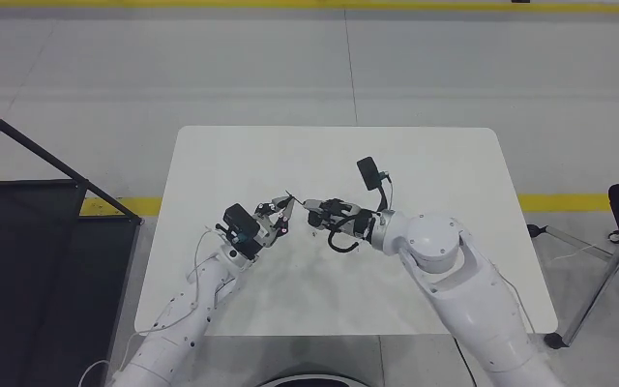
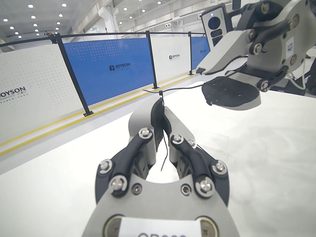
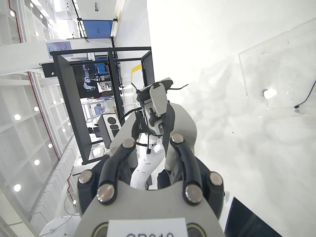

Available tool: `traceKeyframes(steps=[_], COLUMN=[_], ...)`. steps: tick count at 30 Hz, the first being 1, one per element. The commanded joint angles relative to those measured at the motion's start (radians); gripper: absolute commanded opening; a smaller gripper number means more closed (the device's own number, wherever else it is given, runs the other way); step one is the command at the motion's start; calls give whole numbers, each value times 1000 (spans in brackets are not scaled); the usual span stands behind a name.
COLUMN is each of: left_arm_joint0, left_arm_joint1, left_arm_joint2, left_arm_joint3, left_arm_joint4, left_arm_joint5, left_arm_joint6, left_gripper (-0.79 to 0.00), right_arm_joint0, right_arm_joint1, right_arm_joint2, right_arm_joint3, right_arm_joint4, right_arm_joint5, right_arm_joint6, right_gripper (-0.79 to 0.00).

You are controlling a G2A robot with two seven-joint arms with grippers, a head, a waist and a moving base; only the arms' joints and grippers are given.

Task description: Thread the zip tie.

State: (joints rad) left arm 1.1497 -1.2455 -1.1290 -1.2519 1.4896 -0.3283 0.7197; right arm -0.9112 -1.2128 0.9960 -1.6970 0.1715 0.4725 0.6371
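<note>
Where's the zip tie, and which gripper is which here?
zip tie (image 2: 160,94): left wrist view, on its small head.
left gripper (image 2: 161,110): left wrist view, between its fingertips, shut on the zip tie.
right gripper (image 2: 206,85): left wrist view, between its open fingertips.

Zip tie (image 2: 160,92) in left gripper (image 2: 161,106) jaws, right gripper (image 2: 204,85) just beside, above table (image 1: 435,174) middle.

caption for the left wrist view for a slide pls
The left tool pinches the zip tie upright over the white table, its thin strand reaching toward the open right tool.
</note>
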Motion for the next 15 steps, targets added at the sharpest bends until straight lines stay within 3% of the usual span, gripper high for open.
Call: traceKeyframes(steps=[1, 10, 15], left_arm_joint0=[0, -1, -2], left_arm_joint1=[0, -2, -2], left_arm_joint2=[0, 0, 0], left_arm_joint3=[0, 2, 3], left_arm_joint4=[-1, 3, 6], left_arm_joint5=[-1, -4, -7], left_arm_joint6=[-1, 1, 2], left_gripper=[-785, -785, -785], right_arm_joint0=[1, 4, 8], right_arm_joint1=[0, -3, -5], right_arm_joint2=[-1, -2, -4], right_arm_joint3=[1, 5, 9], right_arm_joint4=[-2, -5, -7], right_arm_joint5=[0, 4, 8], right_arm_joint6=[1, 2, 2], right_gripper=[-576, -640, -742])
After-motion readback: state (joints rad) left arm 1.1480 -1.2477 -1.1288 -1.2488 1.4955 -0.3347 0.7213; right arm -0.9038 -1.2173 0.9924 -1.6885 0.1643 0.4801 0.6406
